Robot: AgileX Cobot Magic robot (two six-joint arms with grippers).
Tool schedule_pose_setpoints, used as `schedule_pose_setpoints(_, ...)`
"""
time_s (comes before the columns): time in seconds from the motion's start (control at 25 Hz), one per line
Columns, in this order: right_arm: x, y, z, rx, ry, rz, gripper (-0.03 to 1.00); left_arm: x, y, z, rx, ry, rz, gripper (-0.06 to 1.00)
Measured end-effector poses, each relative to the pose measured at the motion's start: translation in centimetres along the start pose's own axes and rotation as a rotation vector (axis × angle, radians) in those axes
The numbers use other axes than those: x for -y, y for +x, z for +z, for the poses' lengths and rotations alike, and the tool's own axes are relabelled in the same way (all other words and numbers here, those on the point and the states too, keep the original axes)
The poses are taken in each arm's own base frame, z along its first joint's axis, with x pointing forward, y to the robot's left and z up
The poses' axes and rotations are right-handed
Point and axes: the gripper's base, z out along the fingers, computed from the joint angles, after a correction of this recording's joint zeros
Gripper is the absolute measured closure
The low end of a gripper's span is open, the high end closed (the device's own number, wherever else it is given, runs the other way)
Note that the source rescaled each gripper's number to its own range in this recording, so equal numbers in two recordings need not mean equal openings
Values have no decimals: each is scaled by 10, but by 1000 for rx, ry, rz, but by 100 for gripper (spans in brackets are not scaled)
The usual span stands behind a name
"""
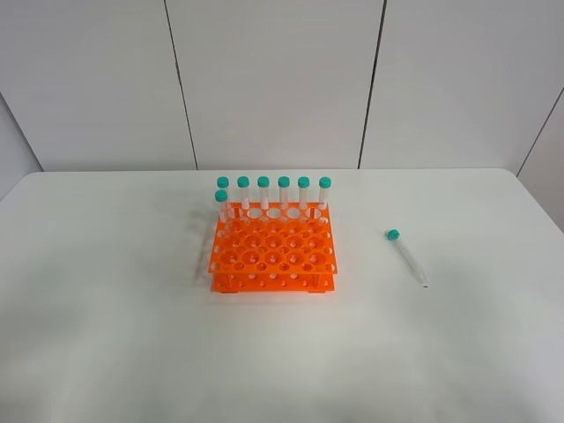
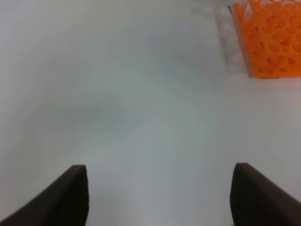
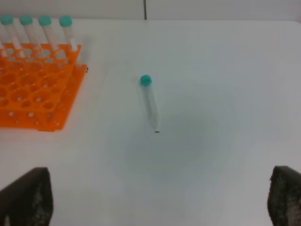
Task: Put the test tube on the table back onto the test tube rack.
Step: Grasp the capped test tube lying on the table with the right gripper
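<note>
Left gripper [image 2: 159, 176]: jaws spread wide, empty; fingers [image 2: 70, 200] cut off by the frame edge.
Right gripper [image 3: 161, 183]: jaws likewise spread, empty.
Test tube [image 1: 406, 256]: flat on the table [image 1: 106, 335], apart to the right of the rack [image 1: 273, 260]. Cap towards the wall [image 1: 273, 79], tip towards the near edge, angled slightly right. Clear body faint against white.

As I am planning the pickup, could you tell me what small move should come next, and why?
Probably ease the right gripper forward and down towards the test tube. Its jaws stand wide open and empty, and the tube lies flat on the table, apart from the test tube rack, on that arm's side, ahead of the fingers rather than between them.
</note>
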Motion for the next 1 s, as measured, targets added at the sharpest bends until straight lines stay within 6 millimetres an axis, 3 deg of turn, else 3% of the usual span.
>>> schedule_pose_setpoints(0.44, 0, -2, 1, -10, 0, 1, -3, 0, 0, 0, 0, 0, 0, 6)
schedule_pose_setpoints(0.6, 2, -34, 11, -63, 4, 6, -3, 0, 0, 0, 0, 0, 0, 6)
schedule_pose_setpoints(0.76, 7, -76, 47, -201, 3, 20, -3, 0, 0, 0, 0, 0, 0, 6)
schedule_pose_setpoints(0.88, 11, -100, 89, -342, 0, 33, -3, 0, 0, 0, 0, 0, 0, 6)
schedule_pose_setpoints(1.0, 16, -111, 145, -518, -4, 47, -3, 0, 0, 0, 0, 0, 0, 6)
